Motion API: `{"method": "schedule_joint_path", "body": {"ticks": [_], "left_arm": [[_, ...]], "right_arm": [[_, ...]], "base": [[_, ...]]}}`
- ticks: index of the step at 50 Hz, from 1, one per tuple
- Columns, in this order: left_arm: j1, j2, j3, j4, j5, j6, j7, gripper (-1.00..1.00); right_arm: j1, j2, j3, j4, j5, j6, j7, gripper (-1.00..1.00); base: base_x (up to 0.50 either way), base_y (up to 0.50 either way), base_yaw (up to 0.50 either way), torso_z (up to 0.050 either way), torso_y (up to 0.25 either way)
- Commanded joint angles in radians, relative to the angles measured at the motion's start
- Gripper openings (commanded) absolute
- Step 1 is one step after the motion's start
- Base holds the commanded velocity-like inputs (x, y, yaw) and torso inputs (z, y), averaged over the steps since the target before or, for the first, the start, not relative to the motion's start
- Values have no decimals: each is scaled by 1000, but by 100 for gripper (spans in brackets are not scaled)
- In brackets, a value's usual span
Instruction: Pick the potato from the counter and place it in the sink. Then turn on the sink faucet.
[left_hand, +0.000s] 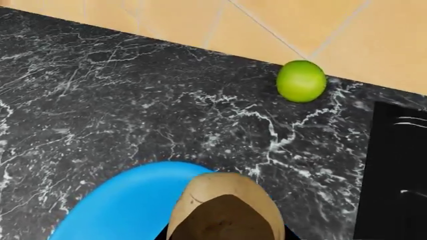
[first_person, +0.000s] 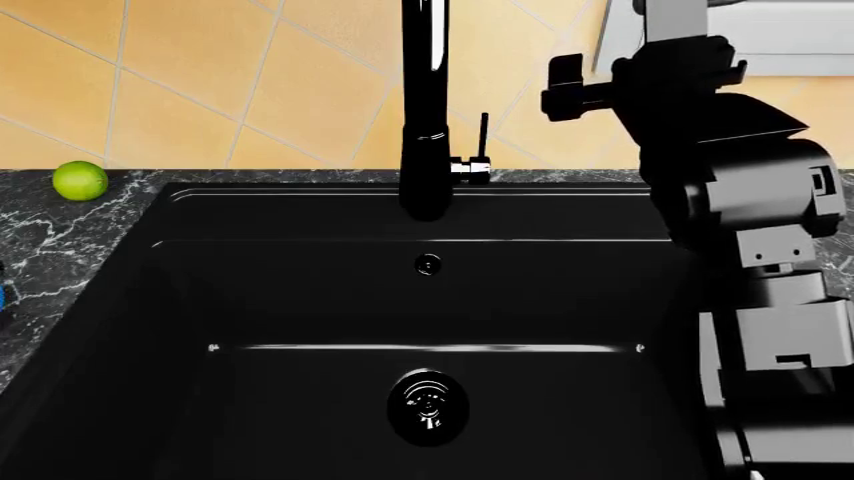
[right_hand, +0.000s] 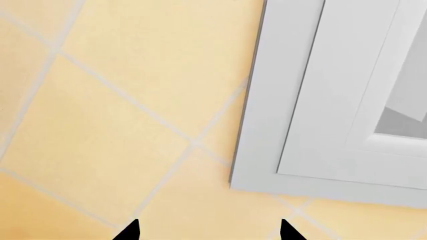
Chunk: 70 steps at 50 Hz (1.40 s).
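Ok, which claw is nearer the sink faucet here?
Right. The right claw is beside the sink faucet, on its right, facing the tiled wall. The left claw is over the counter near the lime, left of the sink.

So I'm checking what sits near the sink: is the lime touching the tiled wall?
Cannot tell. In the left wrist view the lime overlaps the wall line, and no view shows a gap or contact plainly.

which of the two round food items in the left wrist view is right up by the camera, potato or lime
The potato: the tan oval filling the near foreground, beside a blue object. The bright green lime lies farther off on the counter, near the tiled wall.
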Motion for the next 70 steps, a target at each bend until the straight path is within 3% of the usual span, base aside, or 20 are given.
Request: {"method": "schedule_joint_path", "body": {"ticks": [1,3,9,23,43,56,65,70], "left_arm": [[-79,-6,-53,170,-134,-104,-89,-100],[-141,52,-14,248,-188,-162,-127,-100],[-285,124,44,278,-246,-251,-177,-100],[-351,257,105,318,-316,-292,-234,-100],[-294,447,158,380,-472,-312,-416,-100],[-232,539,241,382,-428,-281,-398,-100],[-190,589,369,349,-278,-244,-316,-100],[-168,617,377,363,-303,-246,-338,-100]], "right_arm": [[-1,-1,0,-2,6,-4,1,100],[-8,9,4,-33,10,19,5,100],[-4,12,6,-39,13,25,8,100],[7,5,-3,-20,14,14,6,100],[20,3,-11,9,16,-4,3,100],[12,5,-11,1,21,-2,9,100],[11,4,-16,6,23,-8,6,100],[9,5,-17,-2,25,-1,8,100]], "base": [[0,0,0,0,0],[0,0,0,0,0],[0,0,0,0,0],[0,0,0,0,0],[0,0,0,0,0],[0,0,0,0,0],[0,0,0,0,0],[0,0,0,0,0]]}}
